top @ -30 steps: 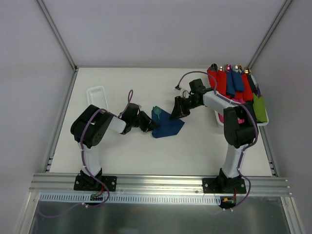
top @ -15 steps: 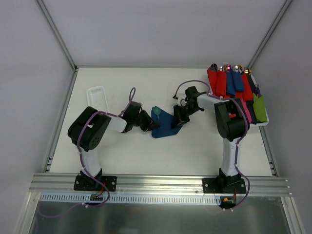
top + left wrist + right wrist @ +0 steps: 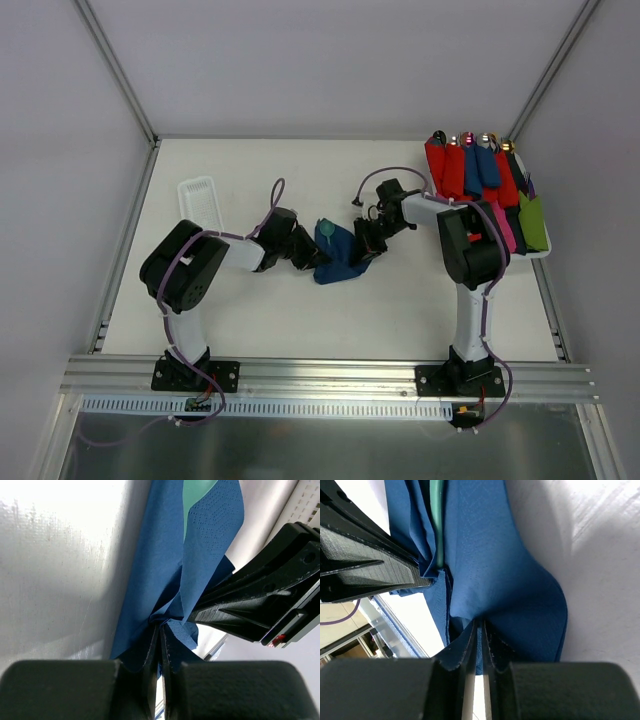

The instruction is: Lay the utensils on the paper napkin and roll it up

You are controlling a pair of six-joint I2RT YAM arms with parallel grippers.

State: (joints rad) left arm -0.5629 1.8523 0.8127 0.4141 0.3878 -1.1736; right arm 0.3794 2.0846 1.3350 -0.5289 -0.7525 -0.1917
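The navy paper napkin (image 3: 341, 257) lies partly folded at the table's middle, with the teal utensils' (image 3: 325, 232) ends sticking out at its far left end. My left gripper (image 3: 313, 256) is shut on the napkin's left edge (image 3: 170, 615). My right gripper (image 3: 364, 250) is shut on the napkin's right edge (image 3: 485, 615). The two grippers nearly face each other across the napkin. A teal utensil shows inside the fold in the left wrist view (image 3: 195, 495) and as a thin strip in the right wrist view (image 3: 438, 525). The rest of the utensils is hidden by the paper.
A white tray (image 3: 535, 250) at the right holds several red, blue, pink and green rolled bundles (image 3: 478, 168) with shiny tips. A white ribbed holder (image 3: 199, 199) lies at the far left. Walls enclose the table on three sides.
My right gripper has moved down onto the napkin's right edge, and the napkin has bunched narrower between the two grippers. My left gripper has stayed about where it was.
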